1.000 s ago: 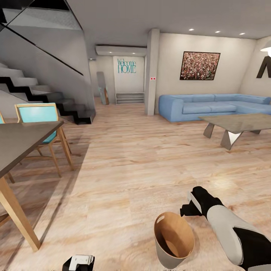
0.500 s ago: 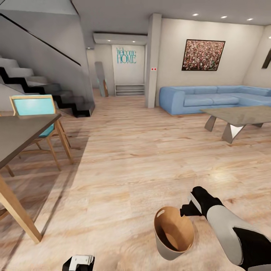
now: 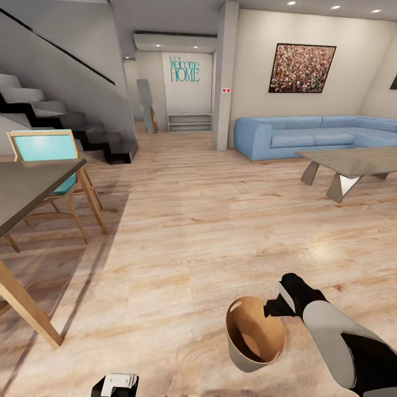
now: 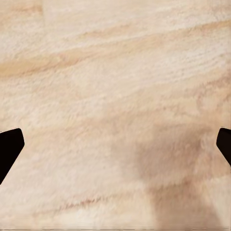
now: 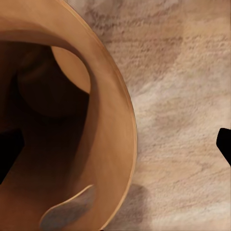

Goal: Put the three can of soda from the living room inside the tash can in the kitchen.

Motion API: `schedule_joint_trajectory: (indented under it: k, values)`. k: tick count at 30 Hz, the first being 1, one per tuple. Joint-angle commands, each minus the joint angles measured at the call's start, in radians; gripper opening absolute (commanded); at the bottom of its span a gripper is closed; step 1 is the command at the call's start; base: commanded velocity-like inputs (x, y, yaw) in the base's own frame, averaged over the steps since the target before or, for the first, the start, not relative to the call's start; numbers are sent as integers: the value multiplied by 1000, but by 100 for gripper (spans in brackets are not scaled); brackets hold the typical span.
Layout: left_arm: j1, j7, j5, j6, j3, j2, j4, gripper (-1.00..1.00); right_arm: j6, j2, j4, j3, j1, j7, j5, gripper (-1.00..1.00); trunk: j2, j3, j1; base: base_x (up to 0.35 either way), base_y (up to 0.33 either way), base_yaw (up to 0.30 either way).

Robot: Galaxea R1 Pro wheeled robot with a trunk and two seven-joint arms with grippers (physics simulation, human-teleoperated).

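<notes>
Most of the head view is taken up by a wide pale wood-plank floor (image 3: 209, 220), on which a long light-blue corner sofa (image 3: 309, 137) is set against the far wall, with a low grey-topped coffee table on angled metal legs (image 3: 353, 165) just in front of it. At the left edge, a dark-topped dining table with wooden legs (image 3: 27, 193) is seen beside a wooden chair with a teal back (image 3: 47, 151), and a black-and-white staircase (image 3: 60, 127) is visible beyond them. No soda cans can be made out on the coffee table or anywhere else at this range. Close to the robot, the tapered round grey metal bin with the brown-orange inside (image 3: 255, 335) stands on the floor, its rim between the right gripper's open fingers; in the right wrist view the rim (image 5: 113, 144) is seen running between the dark finger (image 5: 225, 147) and its mate, so the jaws are judged to be wide open around the bin's wall. The left gripper (image 4: 115, 144) is held over bare floor with its fingers set wide apart and nothing between them. The step in hand is judged to be the lowering of the open right gripper to the bin's rim to grasp it. Further lowering and a closing of the right gripper on the bin's rim are called for next.
</notes>
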Motion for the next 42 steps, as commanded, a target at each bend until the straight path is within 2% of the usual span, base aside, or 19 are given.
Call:
schedule_joint_trajectory:
  k: [1,12,20,30,42]
  values:
    - [0,0,0,0,0,0,0,100,0,0,0,0,0,0,0,100,0,-4,0,0,0,0]
    - [0,0,0,0,-1,0,0,100,-2,0,1,0,0,0,1,100,-3,-47,5,0,0,0]
    - [0,0,0,0,-1,0,0,100,-2,-1,1,0,0,0,1,100,-3,-47,5,0,0,0]
    - [0,0,-1,0,-1,0,0,100,-2,-1,2,0,0,0,1,100,-5,-85,10,0,0,0]
    - [0,0,0,0,-1,0,0,100,-3,-8,0,-1,1,0,1,100,-5,-85,10,0,0,0]
